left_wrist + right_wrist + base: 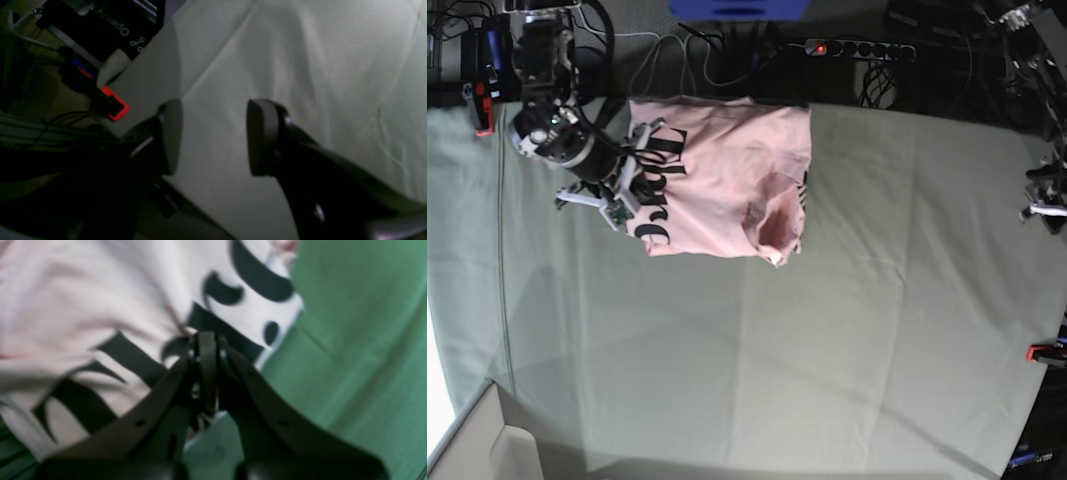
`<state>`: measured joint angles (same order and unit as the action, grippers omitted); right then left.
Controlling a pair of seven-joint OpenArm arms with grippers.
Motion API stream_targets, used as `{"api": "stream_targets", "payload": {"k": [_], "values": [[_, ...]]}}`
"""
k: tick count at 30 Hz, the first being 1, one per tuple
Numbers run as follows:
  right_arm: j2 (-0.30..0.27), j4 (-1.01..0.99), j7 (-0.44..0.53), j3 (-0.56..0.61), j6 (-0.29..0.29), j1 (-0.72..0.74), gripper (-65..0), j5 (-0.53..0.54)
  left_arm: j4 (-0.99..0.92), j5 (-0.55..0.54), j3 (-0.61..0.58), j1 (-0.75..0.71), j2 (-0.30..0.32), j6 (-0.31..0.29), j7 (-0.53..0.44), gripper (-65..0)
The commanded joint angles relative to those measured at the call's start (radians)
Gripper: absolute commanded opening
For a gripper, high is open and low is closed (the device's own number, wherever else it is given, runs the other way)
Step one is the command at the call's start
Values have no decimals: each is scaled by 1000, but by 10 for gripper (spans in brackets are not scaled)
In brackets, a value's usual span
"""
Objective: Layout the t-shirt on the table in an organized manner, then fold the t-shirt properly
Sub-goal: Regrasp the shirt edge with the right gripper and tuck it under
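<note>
- The right wrist view shows the right gripper point(207, 340) clamped on the lettered edge of the t-shirt point(100, 306).
- Only the base view shows the one whole shirt, partly folded at the far left of the table point(827, 330).
- The left wrist view shows the left gripper point(213, 136): jaws apart, empty, over bare cloth beside one red clamp point(116, 106).
</note>
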<state>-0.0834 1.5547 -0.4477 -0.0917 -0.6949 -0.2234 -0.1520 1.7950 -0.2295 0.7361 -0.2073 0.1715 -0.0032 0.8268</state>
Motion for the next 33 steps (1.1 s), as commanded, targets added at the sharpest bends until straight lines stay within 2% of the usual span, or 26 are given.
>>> {"api": "stream_targets", "payload": {"k": [1,4,8,10,17,26,33], "values": [[-5,40,14,-3,-3,5,-650,9,18,2,4,4,15,2,-24,-347],[1,142,11,2,-3,-28,-650,9,21,2,7,4,15,2,-24,-347],[69,258,5,39,-3,-35,-650,5,22,2,7,4,23,2,-24,-347],[80,255,5,79,-3,-9,-650,5,24,2,7,4,24,2,-24,-347],[83,42,3,266,-3,115,-650,5,24,2,7,2,26,2,-24,-347],[89,-153,7,409,-3,238,-650,5,24,3,7,-5,26,2,-24,-347],[138,-231,11,453,-3,312,-650,5,24,3,7,-5,16,2,-24,-347]]}}
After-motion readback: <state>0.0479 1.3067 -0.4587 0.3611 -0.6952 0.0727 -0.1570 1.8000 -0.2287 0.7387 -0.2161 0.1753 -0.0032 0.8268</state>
